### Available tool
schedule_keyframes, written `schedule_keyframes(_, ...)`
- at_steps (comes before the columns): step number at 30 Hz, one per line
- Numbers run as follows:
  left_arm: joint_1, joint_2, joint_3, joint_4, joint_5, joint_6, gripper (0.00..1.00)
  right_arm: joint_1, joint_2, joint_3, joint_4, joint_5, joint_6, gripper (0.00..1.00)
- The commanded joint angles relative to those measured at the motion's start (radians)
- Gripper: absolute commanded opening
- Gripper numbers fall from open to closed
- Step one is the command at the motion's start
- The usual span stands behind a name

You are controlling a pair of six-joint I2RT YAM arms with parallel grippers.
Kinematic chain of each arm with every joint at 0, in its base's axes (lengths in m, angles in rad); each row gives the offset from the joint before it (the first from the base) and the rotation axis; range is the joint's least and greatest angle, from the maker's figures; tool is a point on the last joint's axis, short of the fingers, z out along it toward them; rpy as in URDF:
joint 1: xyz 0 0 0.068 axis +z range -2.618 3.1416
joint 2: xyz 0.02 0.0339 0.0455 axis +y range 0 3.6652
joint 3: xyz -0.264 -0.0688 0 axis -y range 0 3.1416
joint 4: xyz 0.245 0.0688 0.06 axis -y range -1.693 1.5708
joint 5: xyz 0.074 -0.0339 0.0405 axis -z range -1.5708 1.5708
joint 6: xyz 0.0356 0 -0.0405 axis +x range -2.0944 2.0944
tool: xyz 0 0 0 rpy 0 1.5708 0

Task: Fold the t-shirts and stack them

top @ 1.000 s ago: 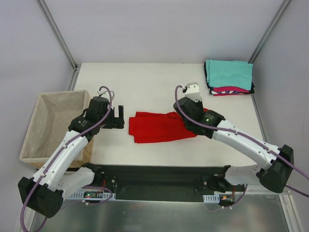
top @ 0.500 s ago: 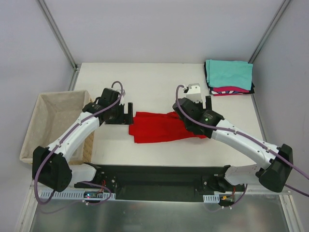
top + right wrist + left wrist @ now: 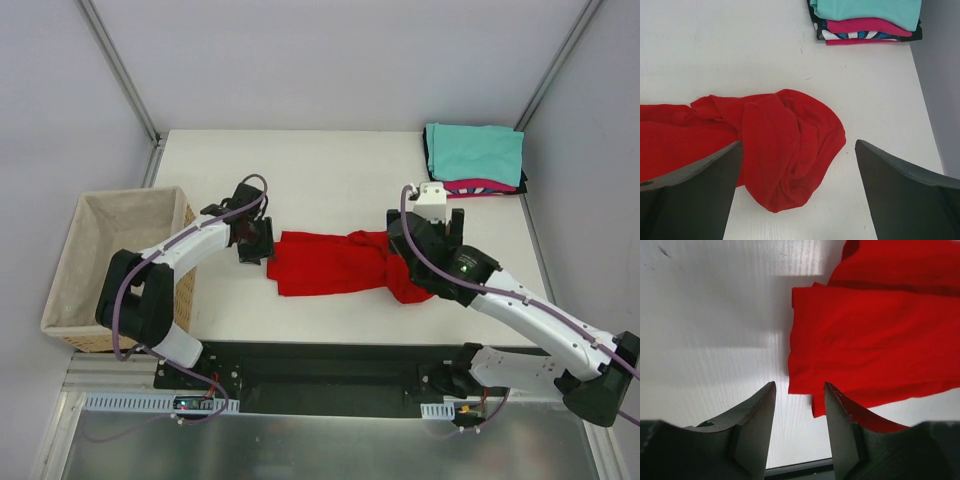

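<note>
A bright red t-shirt [image 3: 330, 262] lies spread across the middle of the table, its right end bunched into a lump [image 3: 785, 150]. My left gripper [image 3: 262, 243] sits low at the shirt's left edge [image 3: 875, 335]. Its jaws [image 3: 799, 386] stand partly apart with the shirt's corner showing between the tips, and table beside it. My right gripper [image 3: 428, 225] hovers over the bunched end, wide open [image 3: 799, 144] and holding nothing. A folded stack [image 3: 474, 158] sits at the far right corner, teal on top [image 3: 865, 15] with magenta-pink and black below.
A wicker basket with beige lining [image 3: 70, 270] stands off the table's left side, close behind my left arm. White table [image 3: 320, 170] stretches behind the shirt. Grey walls and metal frame posts close in the back and sides.
My left gripper moved right to the red shirt's left edge and its jaws narrowed. My right gripper opened, released the shirt's right end, and shifted right, leaving the cloth bunched.
</note>
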Motion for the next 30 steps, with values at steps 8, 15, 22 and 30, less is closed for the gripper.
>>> schedule_keyframes(8, -0.004, 0.118, -0.054, 0.186, -0.016, -0.093, 0.41, -0.006, -0.114, -0.052, 0.019, 0.02, -0.025, 0.99)
schedule_keyframes(15, -0.004, 0.139, -0.07, 0.297, -0.016, -0.096, 0.38, -0.019, -0.157, -0.086, 0.022, 0.019, -0.043, 0.99)
schedule_keyframes(22, -0.004, 0.124, -0.071, 0.314, -0.027, -0.095, 0.15, -0.039, -0.164, -0.103, 0.022, -0.007, -0.04, 0.99)
schedule_keyframes(30, -0.004, 0.096, -0.093, 0.312, -0.041, -0.087, 0.06, -0.041, -0.156, -0.098, 0.025, -0.034, -0.034, 0.99)
